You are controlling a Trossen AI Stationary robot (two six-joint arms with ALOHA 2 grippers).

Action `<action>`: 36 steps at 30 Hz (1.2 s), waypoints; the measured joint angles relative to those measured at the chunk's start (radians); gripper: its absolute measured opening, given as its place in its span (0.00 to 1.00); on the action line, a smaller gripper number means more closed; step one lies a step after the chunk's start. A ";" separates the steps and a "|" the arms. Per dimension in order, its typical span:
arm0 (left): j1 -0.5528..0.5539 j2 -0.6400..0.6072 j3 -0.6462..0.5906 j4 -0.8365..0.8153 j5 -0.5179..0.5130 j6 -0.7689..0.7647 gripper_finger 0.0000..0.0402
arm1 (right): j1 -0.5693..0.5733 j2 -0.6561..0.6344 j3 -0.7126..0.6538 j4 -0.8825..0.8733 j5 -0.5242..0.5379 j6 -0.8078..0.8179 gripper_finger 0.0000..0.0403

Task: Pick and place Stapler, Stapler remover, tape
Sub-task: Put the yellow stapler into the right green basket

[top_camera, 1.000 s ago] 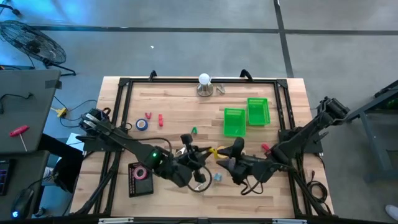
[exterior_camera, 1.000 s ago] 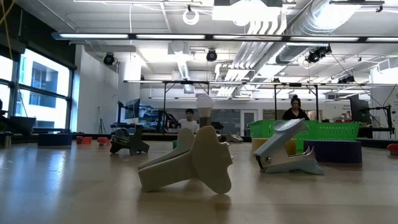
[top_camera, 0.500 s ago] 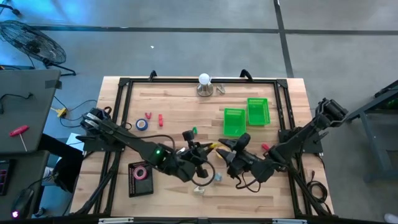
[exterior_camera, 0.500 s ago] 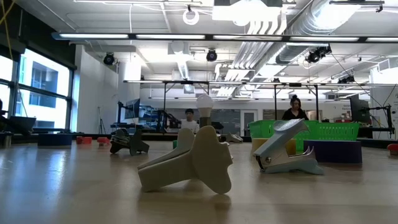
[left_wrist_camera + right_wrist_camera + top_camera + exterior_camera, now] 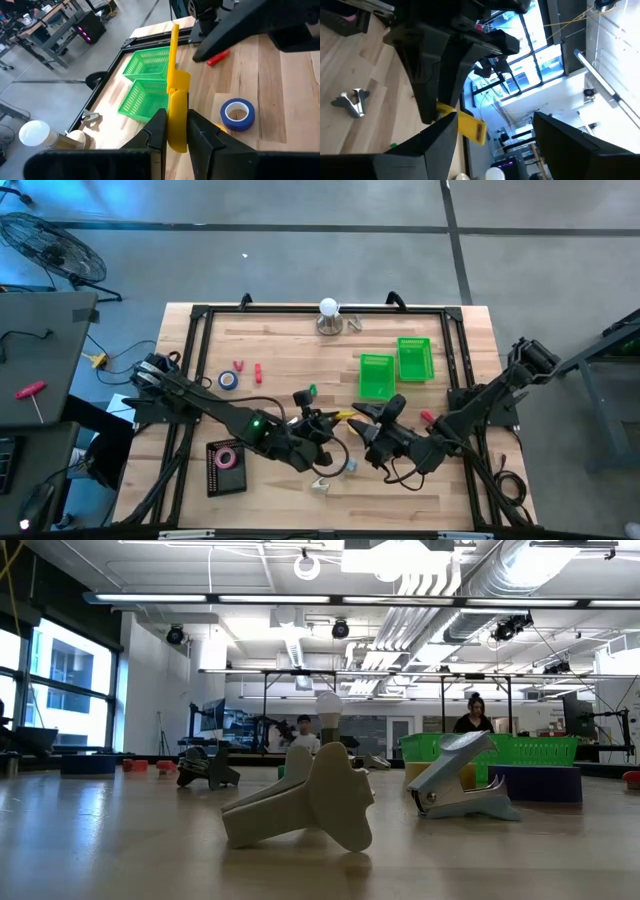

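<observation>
Left gripper (image 5: 172, 142) clamped on slim yellow stapler (image 5: 176, 100), right gripper (image 5: 490, 145) spread wide, empty, glossy blue tape (image 5: 238, 114) ring on wood table (image 5: 280, 125).

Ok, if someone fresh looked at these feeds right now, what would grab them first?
Probably the two arms meeting mid-table: the left gripper is shut on a yellow stapler, with the right gripper open right next to it. After that, the two green bins side by side farther back, and the blue tape roll on the table beside the stapler.
</observation>
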 joint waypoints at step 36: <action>-0.001 -0.002 0.002 -0.026 0.065 -0.001 0.11 | -0.034 0.000 -0.003 -0.171 -0.178 0.179 0.01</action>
